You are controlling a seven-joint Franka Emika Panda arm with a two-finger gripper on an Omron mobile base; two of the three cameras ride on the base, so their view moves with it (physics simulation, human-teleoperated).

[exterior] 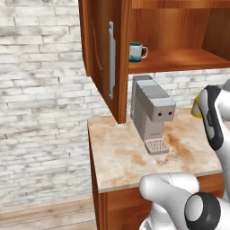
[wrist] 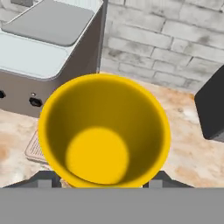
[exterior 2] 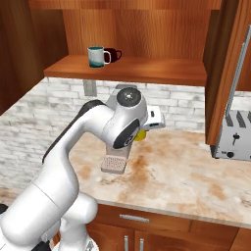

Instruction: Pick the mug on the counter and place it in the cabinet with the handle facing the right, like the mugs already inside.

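Observation:
The yellow mug [wrist: 105, 131] is seen from above, open side up. My gripper [wrist: 99, 180] is shut on it, a fingertip [wrist: 43, 180] tight against each side of its lower body. Its handle is hidden. From the base, the mug [exterior: 196, 108] peeks out behind my forearm near the back of the counter [exterior: 126, 157]. In the right base view the mug [exterior 2: 141, 136] shows just under my hand. I cannot tell whether it still rests on the stone. The cabinet [exterior: 179, 60] hangs open above. A teal-and-white mug [exterior: 136, 51] stands on its shelf with the handle to the right.
A grey coffee machine [exterior: 150, 108] stands right beside the yellow mug on its left. The open cabinet door [exterior: 105, 58] with its long silver handle hangs over the counter's left end. A dark mug [exterior 2: 113, 54] sits behind the teal one. A toaster [exterior 2: 234, 139] is at the far right.

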